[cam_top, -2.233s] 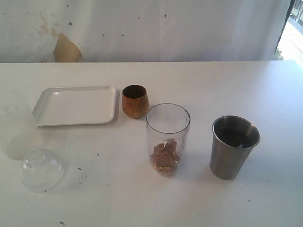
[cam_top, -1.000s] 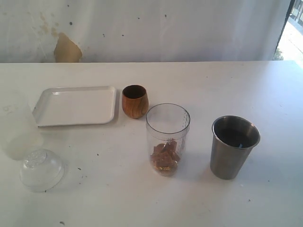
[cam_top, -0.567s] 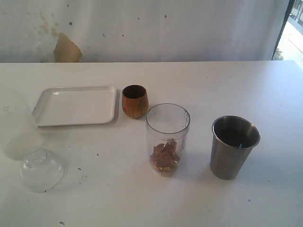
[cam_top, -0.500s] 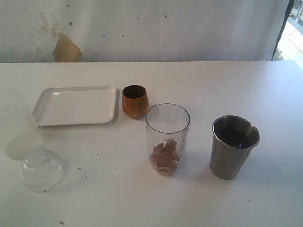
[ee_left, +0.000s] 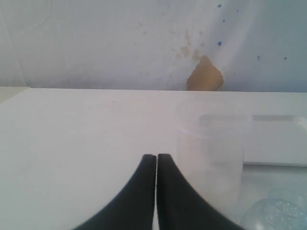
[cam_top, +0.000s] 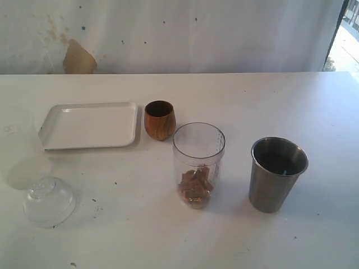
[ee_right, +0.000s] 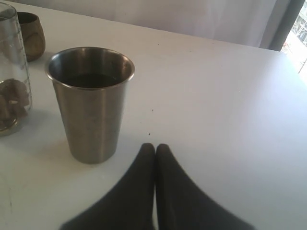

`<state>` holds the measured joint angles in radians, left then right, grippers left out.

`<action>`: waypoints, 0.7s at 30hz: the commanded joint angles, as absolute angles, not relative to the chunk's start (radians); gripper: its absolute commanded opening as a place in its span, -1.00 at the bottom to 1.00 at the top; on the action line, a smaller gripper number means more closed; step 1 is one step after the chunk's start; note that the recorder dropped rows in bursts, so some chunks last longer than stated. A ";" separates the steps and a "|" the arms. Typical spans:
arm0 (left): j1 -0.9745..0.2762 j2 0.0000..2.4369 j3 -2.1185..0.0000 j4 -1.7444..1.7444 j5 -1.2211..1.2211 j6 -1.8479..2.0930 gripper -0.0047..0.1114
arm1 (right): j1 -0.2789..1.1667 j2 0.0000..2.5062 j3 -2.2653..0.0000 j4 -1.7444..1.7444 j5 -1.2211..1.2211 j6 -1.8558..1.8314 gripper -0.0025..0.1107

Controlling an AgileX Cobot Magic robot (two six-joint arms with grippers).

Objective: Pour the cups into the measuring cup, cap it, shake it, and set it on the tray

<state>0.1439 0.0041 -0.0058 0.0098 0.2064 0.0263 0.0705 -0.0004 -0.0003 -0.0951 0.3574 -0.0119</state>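
The clear measuring cup (cam_top: 198,165) stands mid-table with brown pieces in its bottom; its edge shows in the right wrist view (ee_right: 9,72). Behind it to the left sits the brown wooden cup (cam_top: 160,119) (ee_right: 31,28). The steel tumbler (cam_top: 277,174) (ee_right: 91,103) stands to its right, dark inside. The clear dome cap (cam_top: 49,200) (ee_left: 278,215) lies at the front left. The white tray (cam_top: 90,124) (ee_left: 276,139) lies bare at the back left. My left gripper (ee_left: 156,155) and right gripper (ee_right: 155,145) are shut and empty. Neither shows in the exterior view.
A frosted translucent container (ee_left: 211,158) stands just beside my left gripper's fingers, near the tray, and barely shows in the exterior view (cam_top: 22,157). A white wall (cam_top: 179,33) with a brown patch backs the table.
The frosted container at the far left shows more faintly in the exterior view than a second ago. Nothing else has moved.
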 commanded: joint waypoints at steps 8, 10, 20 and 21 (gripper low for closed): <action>0.110 0.000 0.000 0.015 0.194 0.028 -0.90 | 0.069 0.000 0.000 -0.108 0.336 0.000 -0.96; 0.110 0.000 0.000 0.015 0.194 0.028 -0.90 | 0.069 0.000 0.000 -0.108 0.276 0.000 -0.96; 0.110 0.000 0.000 0.015 0.194 0.028 -0.90 | 0.069 0.000 0.000 -0.076 -0.262 0.025 -0.96; 0.110 0.000 0.000 0.015 0.194 0.028 -0.90 | 0.069 0.000 0.000 -0.076 -0.280 0.055 -0.96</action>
